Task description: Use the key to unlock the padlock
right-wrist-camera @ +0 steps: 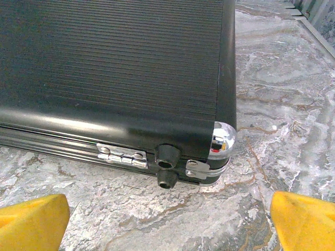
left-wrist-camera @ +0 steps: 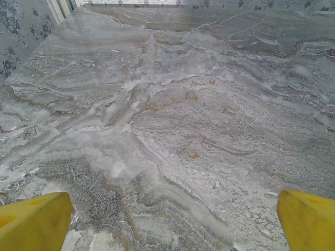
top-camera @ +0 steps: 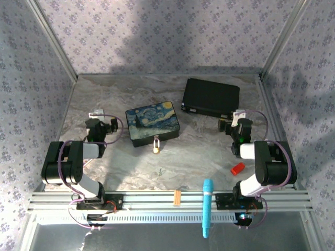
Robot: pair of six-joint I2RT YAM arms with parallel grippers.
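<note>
The yellow-fingered left gripper (left-wrist-camera: 167, 225) and right gripper (right-wrist-camera: 167, 222) hang with jaws wide apart, empty. Between them the tiny brass-gold padlock (top-camera: 156, 146) with its silvery shackle lies at the near edge of the starry-night painted tin (top-camera: 152, 123) — likely light, rigid and slippery, so pinch its flat body.

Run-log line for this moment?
left fingers open over table | right fingers open facing black case | padlock by tin, untouched

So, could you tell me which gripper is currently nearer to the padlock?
Left. The left gripper is left of the padlock, past the painted tin; the right gripper is farther away on the right, by the black case.
</note>
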